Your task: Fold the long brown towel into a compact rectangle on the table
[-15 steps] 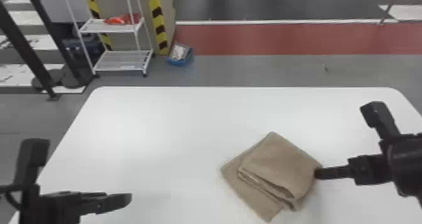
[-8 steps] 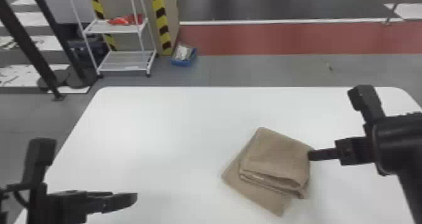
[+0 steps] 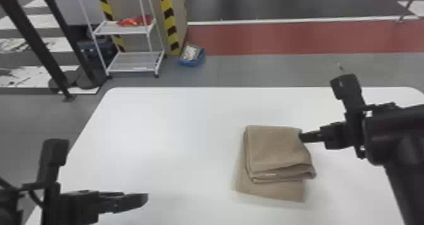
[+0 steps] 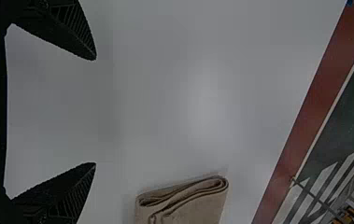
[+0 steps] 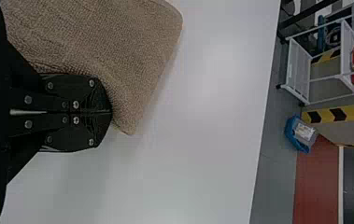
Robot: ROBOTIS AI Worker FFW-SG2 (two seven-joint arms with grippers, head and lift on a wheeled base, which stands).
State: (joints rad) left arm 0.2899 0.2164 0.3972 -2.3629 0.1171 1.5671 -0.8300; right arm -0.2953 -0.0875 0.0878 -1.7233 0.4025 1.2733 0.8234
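The brown towel (image 3: 277, 148) lies folded in layers on the right half of the white table, a lower layer sticking out towards the near edge. At its far right edge is my right gripper (image 3: 302, 137); in the right wrist view the right gripper (image 5: 111, 112) has its fingers together against the towel (image 5: 114, 51), pinching its edge. My left gripper (image 3: 146, 198) is over the table's near left part, away from the towel. In the left wrist view the left gripper (image 4: 95, 111) has its fingers wide apart with nothing between them, and the towel's folded end (image 4: 188, 203) shows beyond.
The white table (image 3: 176, 123) has its far edge before a grey floor. Behind it stand a white shelf rack (image 3: 132, 62) with a red item, a striped post (image 3: 169, 22) and a blue bin (image 3: 191, 55).
The towel has turned so its sides run nearly square to the table, its far corner swinging left. My right gripper has moved away from the near edge with it; the left gripper has shifted slightly.
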